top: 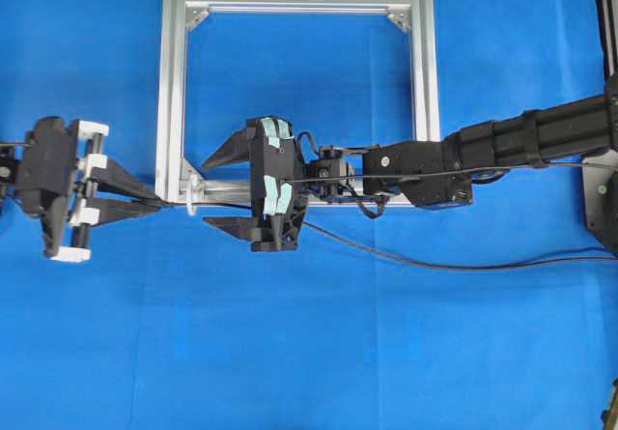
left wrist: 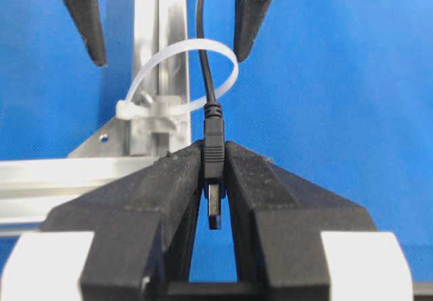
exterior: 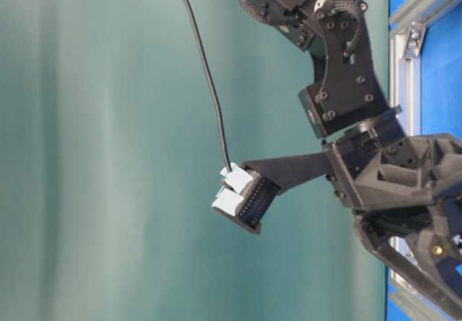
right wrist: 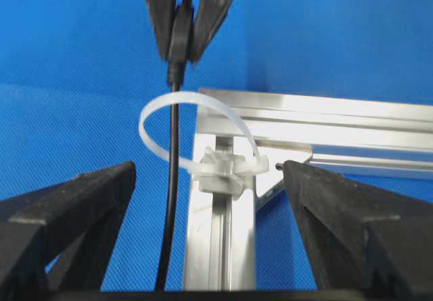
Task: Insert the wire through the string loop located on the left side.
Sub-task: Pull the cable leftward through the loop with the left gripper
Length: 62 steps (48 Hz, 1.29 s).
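In the overhead view the wire (top: 435, 261) runs almost level across the middle of the frame, its long axis left to right, from the right edge over the right arm to the lower left corner of the aluminium frame (top: 170, 92). Its plug (left wrist: 214, 172) points toward the left of that view. A second stretch of the wire sags across the blue counter (top: 309, 353) below the right arm.

The left pincer (top: 154, 201), at the left of the overhead view, is closed on the plug: in the left wrist view the plug sits upright in the picture between the two fingers, its metal tip toward the bottom, cable leading up and away.

The cable passes through the string loop (left wrist: 186, 78), a white band fixed to the frame's corner; the right wrist view shows the wire (right wrist: 172, 179) threading the string loop (right wrist: 193, 132) from bottom to top.

The right pincer (top: 220, 190) stands wide open at centre frame, one finger on each side of the wire, holding nothing.
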Available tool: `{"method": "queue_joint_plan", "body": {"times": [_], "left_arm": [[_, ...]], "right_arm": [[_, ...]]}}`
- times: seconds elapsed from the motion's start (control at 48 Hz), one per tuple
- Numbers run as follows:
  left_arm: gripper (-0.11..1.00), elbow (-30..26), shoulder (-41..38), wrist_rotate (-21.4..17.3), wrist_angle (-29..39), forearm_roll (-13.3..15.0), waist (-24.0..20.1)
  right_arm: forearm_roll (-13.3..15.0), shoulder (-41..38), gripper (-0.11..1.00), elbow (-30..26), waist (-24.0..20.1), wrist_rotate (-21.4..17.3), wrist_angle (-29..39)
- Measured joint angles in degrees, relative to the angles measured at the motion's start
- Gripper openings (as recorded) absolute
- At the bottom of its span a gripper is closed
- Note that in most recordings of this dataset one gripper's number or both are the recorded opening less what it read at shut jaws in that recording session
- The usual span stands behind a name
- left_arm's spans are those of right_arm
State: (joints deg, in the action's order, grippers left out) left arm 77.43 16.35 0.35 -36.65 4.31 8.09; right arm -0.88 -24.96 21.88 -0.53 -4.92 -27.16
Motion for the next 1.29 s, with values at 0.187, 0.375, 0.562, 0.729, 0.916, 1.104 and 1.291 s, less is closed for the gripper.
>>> {"method": "queue_joint_plan", "body": {"times": [0.187,0.375,0.562,0.729,0.916,1.104,1.291], "left_arm": [[0.08,1.76,8.61,0.00,6.50,0.09,0.00],[0.08,2.46,20.39,0.09,17.05,0.18,0.00],[0.08,2.55,35.16,0.00,29.18,0.18,-0.53],[0.08,1.58,46.23,-0.26,40.17,0.09,-1.93],[0.08,-0.88,55.20,-0.53,51.06,-0.18,-4.31],[0.08,-1.76,58.36,-0.70,55.63,-0.26,-5.98],[0.08,-1.76,58.36,-0.70,55.90,-0.26,-5.89]], "right_arm": [[0.00,0.00,0.94,0.00,0.00,0.00,0.09],[0.00,0.00,0.94,0.00,0.00,0.09,0.09],[0.00,0.00,0.94,0.00,0.00,0.00,0.09],[0.00,0.00,0.94,0.00,0.00,0.00,0.09],[0.00,0.00,0.94,0.00,0.00,0.00,0.09],[0.00,0.00,0.94,0.00,0.00,0.00,0.09],[0.00,0.00,0.94,0.00,0.00,0.00,0.09]]}}
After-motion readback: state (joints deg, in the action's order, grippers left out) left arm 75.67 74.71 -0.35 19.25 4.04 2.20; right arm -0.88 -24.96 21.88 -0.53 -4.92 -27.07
